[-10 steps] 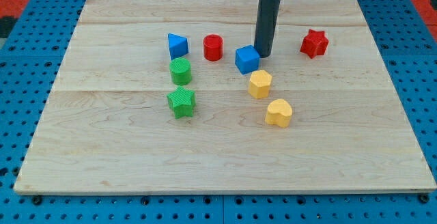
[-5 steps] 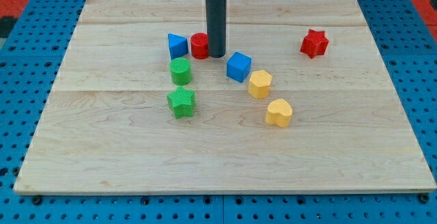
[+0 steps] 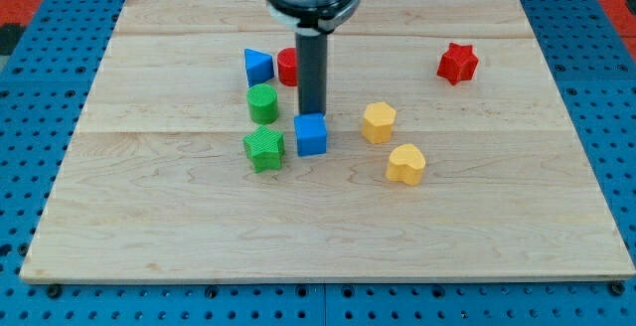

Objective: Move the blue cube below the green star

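Observation:
The blue cube [image 3: 311,134] sits on the wooden board [image 3: 328,217], just to the right of the green star [image 3: 263,149], with a small gap between them. My tip [image 3: 311,114] stands right at the cube's top edge, on its far side, touching or nearly touching it. The rod rises straight up from there to the arm's head at the view's top.
A green cylinder [image 3: 262,103] stands above the star. A blue triangular block [image 3: 258,66] and a red cylinder [image 3: 289,67], partly hidden by the rod, lie higher up. A yellow hexagon [image 3: 379,122], a yellow heart [image 3: 405,164] and a red star [image 3: 457,63] lie to the right.
My tip swung left past the red cylinder, then came down behind the blue cube. The cube slid left and down to beside the green star. The red cylinder shifted slightly left.

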